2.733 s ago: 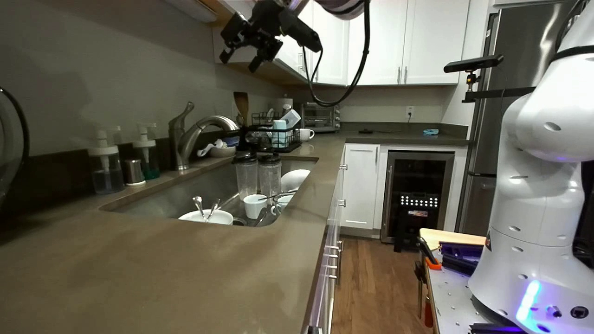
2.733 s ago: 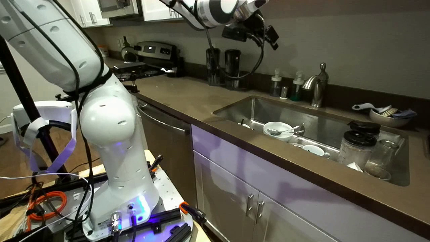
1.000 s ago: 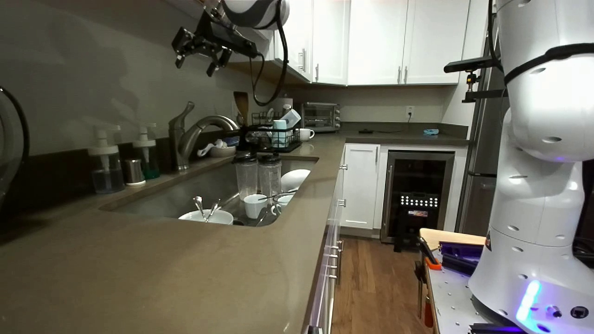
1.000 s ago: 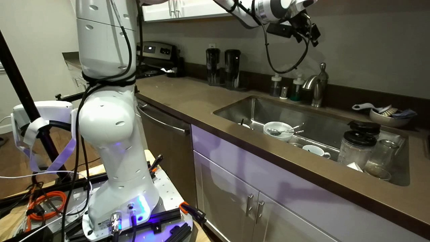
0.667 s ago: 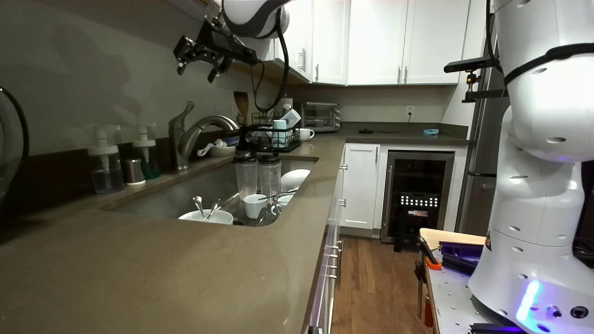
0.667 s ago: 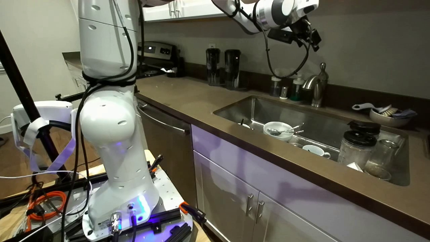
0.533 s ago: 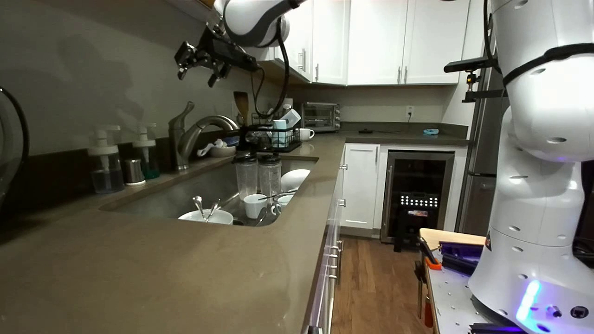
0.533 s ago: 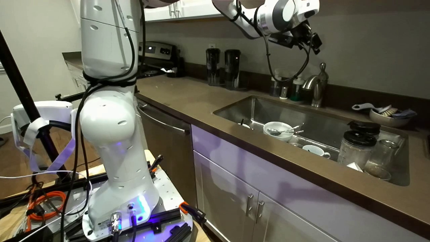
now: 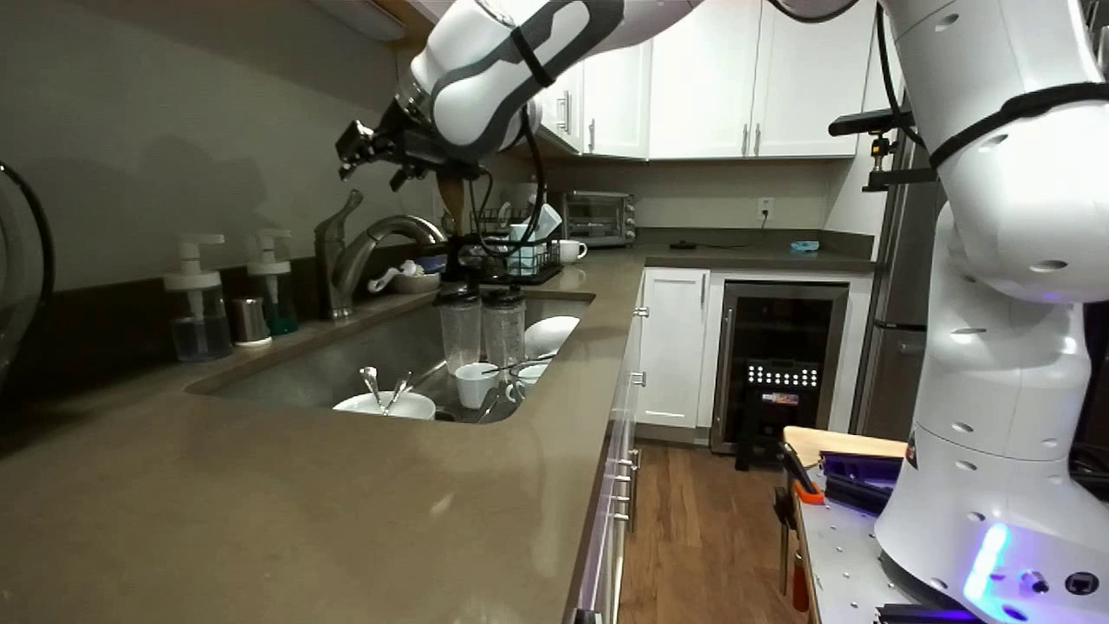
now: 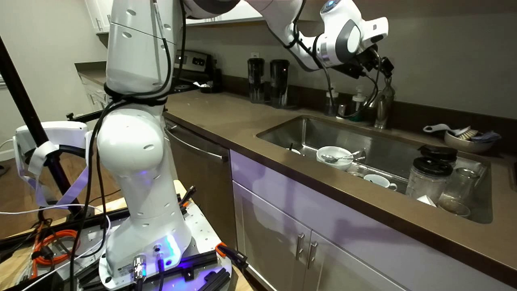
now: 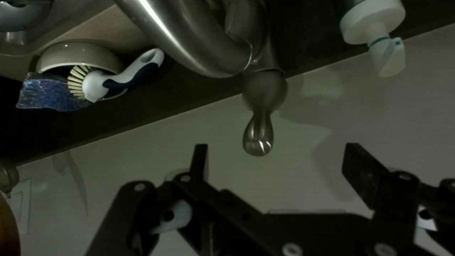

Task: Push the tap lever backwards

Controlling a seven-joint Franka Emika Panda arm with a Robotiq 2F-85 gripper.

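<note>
The tap lever (image 9: 340,217) is a slim grey metal handle that rises from the base of the arched steel faucet (image 9: 394,230). Its rounded tip points up and slightly toward the spout. My gripper (image 9: 371,177) is open and empty, just above the lever tip in that exterior view. In an exterior view the gripper (image 10: 387,72) covers part of the lever (image 10: 388,84). In the wrist view the lever (image 11: 258,135) reaches toward the gap between the open fingers (image 11: 362,174), nearer the left finger. I see no contact.
Two soap pump bottles (image 9: 197,316) stand beside the faucet. A bowl (image 11: 80,57) with a brush (image 11: 121,78) sits on the other side. The sink (image 10: 323,129) holds a white bowl (image 10: 335,157), cups and lidded jars (image 10: 430,178). The wall (image 9: 173,130) stands behind the faucet.
Over the past seconds my gripper moved across from higher up to above the faucet. In the last half second it came down toward the lever and tilted. The lever has not visibly moved.
</note>
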